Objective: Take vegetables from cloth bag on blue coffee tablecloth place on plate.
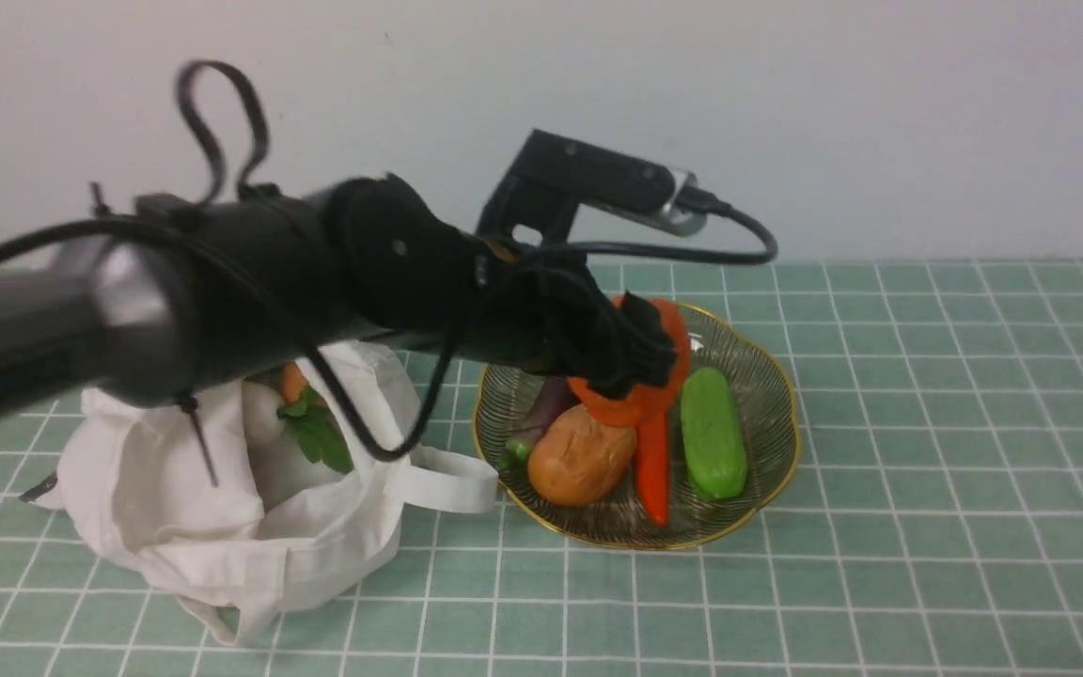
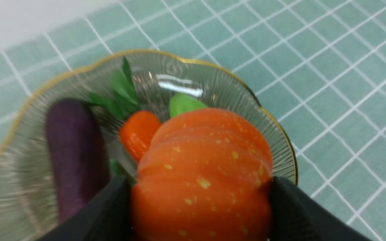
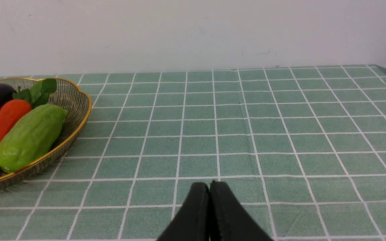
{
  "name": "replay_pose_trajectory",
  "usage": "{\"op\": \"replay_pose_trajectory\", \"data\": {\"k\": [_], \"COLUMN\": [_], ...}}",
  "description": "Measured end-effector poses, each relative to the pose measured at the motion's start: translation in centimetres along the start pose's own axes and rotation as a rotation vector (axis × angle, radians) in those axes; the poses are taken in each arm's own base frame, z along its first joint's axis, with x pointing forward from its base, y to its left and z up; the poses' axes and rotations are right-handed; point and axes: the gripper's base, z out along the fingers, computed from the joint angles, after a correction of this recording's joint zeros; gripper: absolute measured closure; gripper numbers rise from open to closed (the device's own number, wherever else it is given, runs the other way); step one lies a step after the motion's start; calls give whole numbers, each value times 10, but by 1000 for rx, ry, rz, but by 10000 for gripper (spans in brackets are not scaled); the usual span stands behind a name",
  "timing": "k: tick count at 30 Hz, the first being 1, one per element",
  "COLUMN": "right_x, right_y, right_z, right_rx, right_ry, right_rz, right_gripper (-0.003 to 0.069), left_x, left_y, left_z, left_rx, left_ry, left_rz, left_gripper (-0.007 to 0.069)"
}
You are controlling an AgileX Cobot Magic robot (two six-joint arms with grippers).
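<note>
Above the plate (image 1: 776,470), the left pincer (image 2: 201,201) is closed around the orange pumpkin (image 2: 203,174), one finger on either side of it. In the front view the pumpkin hangs over the middle of the plate, overlapping the top of the carrot (image 1: 652,470). The plate holds the carrot, a green cucumber (image 1: 714,432), a purple eggplant (image 1: 546,414) and a brown potato (image 1: 582,456). The cucumber lies on the right side, with the carrot between it and the potato; the eggplant is at the left.

Left of the plate, the bag (image 1: 335,555) slumps open on the checked cloth (image 1: 927,527), one strap (image 1: 447,481) reaching the plate's rim. Inside sit something white (image 1: 262,414) and an orange piece (image 1: 293,384) with green leaves (image 1: 319,437). The right pincer (image 3: 209,201) is clenched, its fingertips together, with nothing between them.
</note>
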Motion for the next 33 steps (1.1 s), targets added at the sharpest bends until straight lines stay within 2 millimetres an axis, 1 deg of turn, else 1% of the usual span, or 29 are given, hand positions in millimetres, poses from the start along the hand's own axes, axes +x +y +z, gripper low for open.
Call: {"op": "replay_pose_trajectory", "data": {"k": [1, 2, 3, 4, 6, 7, 8, 9, 11, 13, 17, 19, 20, 22, 23, 24, 25, 26, 27, 28, 29, 30, 31, 32, 33], "right_x": [0, 0, 0, 0, 0, 0, 0, 0, 0, 0, 0, 0, 0, 0, 0, 0, 0, 0, 0, 0, 0, 0, 0, 0, 0], "right_y": [0, 0, 0, 0, 0, 0, 0, 0, 0, 0, 0, 0, 0, 0, 0, 0, 0, 0, 0, 0, 0, 0, 0, 0, 0], "right_z": [0, 0, 0, 0, 0, 0, 0, 0, 0, 0, 0, 0, 0, 0, 0, 0, 0, 0, 0, 0, 0, 0, 0, 0, 0], "right_rx": [0, 0, 0, 0, 0, 0, 0, 0, 0, 0, 0, 0, 0, 0, 0, 0, 0, 0, 0, 0, 0, 0, 0, 0, 0], "right_ry": [0, 0, 0, 0, 0, 0, 0, 0, 0, 0, 0, 0, 0, 0, 0, 0, 0, 0, 0, 0, 0, 0, 0, 0, 0], "right_rz": [0, 0, 0, 0, 0, 0, 0, 0, -1, -1, -1, -1, -1, -1, -1, -1, -1, -1, -1, -1, -1, -1, -1, -1, -1], "right_gripper": [669, 669, 669, 669, 669, 669, 669, 669, 669, 669, 669, 669, 669, 669, 669, 669, 669, 669, 669, 669, 669, 669, 669, 669, 669], "left_x": [3, 3, 6, 6, 8, 8, 8, 9, 8, 5, -5, -18, -19, -31, -40, -46, -54, -59, -64, -65, -72, -73, -75, -77, -78], "left_y": [0, -1, -1, -1, 0, 0, 0, 1, 1, 1, 0, 4, 4, 12, 19, 23, 29, 33, 38, 39, 45, 46, 48, 51, 50], "left_z": [8, 12, 27, 31, 47, 47, 51, 57, 59, 60, 56, 43, 42, 22, 4, -8, -28, -43, -62, -66, -103, -107, -129, -166, -189], "left_rx": [3, 6, 12, 14, 21, 23, 27, 29, 29, 29, 36, 35, 36, 22, 4, -12, -36, -55, -81, -86, -141, -147, -182, -241, -273], "left_ry": [15, 18, 40, 43, 70, 72, 81, 90, 87, 78, 64, 50, 52, 35, 18, 2, -18, -35, -52, -55, -82, -86, -102, -125, -152], "left_rz": [-3, -6, -11, -13, -15, -16, -17, -24, -24, -19, -2, 25, 27, 31, 24, 18, 5, -5, -17, -20, -22, -27, -21, -11, -11], "left_gripper": [170, 170, 170, 169, 132, 127, 102, 52, -16, -50, -58, -57, -57, -27, 23, 63, 138, 197, 281, 300, 448, 480, 543, 595, 612]}}
